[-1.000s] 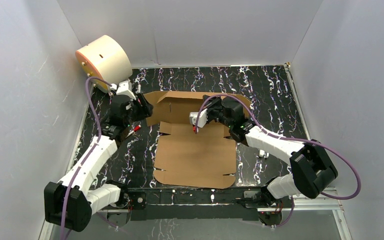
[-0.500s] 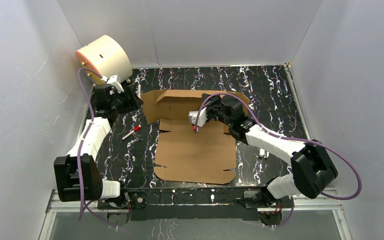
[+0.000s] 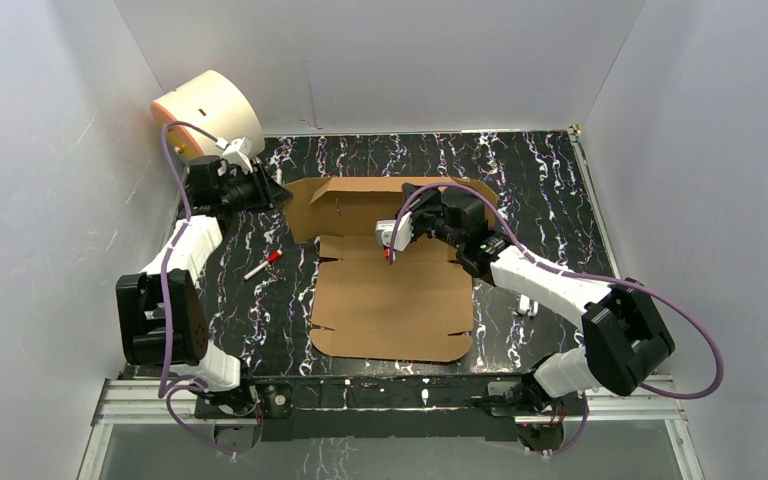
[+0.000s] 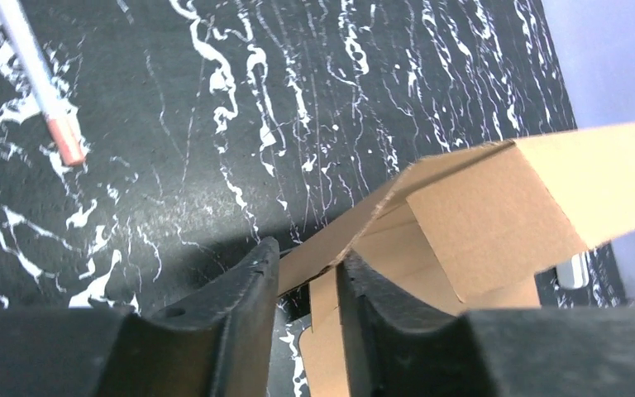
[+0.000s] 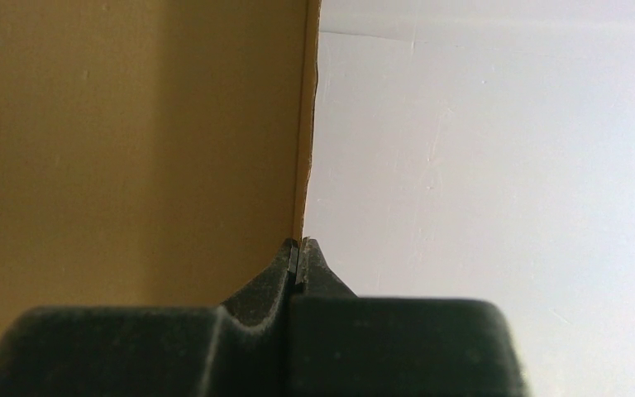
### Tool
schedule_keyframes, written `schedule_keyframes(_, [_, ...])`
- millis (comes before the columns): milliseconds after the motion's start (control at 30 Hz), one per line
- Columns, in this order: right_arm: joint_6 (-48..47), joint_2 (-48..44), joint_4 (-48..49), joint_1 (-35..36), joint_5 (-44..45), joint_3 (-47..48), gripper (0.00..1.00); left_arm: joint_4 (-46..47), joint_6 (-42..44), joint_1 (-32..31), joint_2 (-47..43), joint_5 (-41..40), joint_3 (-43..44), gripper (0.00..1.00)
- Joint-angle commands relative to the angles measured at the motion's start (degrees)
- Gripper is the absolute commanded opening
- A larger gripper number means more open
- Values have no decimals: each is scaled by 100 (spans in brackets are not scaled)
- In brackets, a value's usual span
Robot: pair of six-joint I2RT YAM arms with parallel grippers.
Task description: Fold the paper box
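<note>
The box (image 3: 390,300) lies mid-table, its 12 o'clock panel raised. Our left claw (image 4: 306,260), narrowly parted, straddles the 10 o'clock flap, but we cannot tell if it pinches. Our right claw (image 3: 388,255), shut on the thin cardboard edge, sits at the raised panel's top, likely pinning it.

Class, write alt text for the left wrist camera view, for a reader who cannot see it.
The left end effector straddles a raised edge of the paper box, brown cardboard sitting between its black fingers. Behind lies a black marbled table with a red-tipped pen.
</note>
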Motion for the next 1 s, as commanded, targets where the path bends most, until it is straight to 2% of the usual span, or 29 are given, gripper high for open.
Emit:
schedule_keyframes(0, [-233, 43, 296, 10, 81, 318, 0, 470, 260, 21, -179, 752, -24, 24])
schedule_keyframes(100, [-246, 126, 428, 15, 128, 331, 0, 639, 283, 10, -354, 862, -183, 10])
schedule_keyframes(233, [-389, 295, 787, 11, 249, 342, 0, 665, 337, -49, -671, 733, -294, 1])
schedule_keyframes(400, [-532, 545, 1127, 9, 283, 456, 0, 563, 508, -340, -1085, 380, -457, 0])
schedule_keyframes(600, [-658, 770, 1911, -17, 323, 358, 0, 507, 467, -1028, -1637, -717, -669, 0])
schedule_keyframes(733, [-719, 743, 2090, -3, 143, 208, 0, 529, 304, -1511, -1860, -1545, -744, 0])
schedule_keyframes(967, [-720, 513, 2163, 62, 144, -339, 0, 906, -2, -1961, -2225, -2357, -1190, 0])
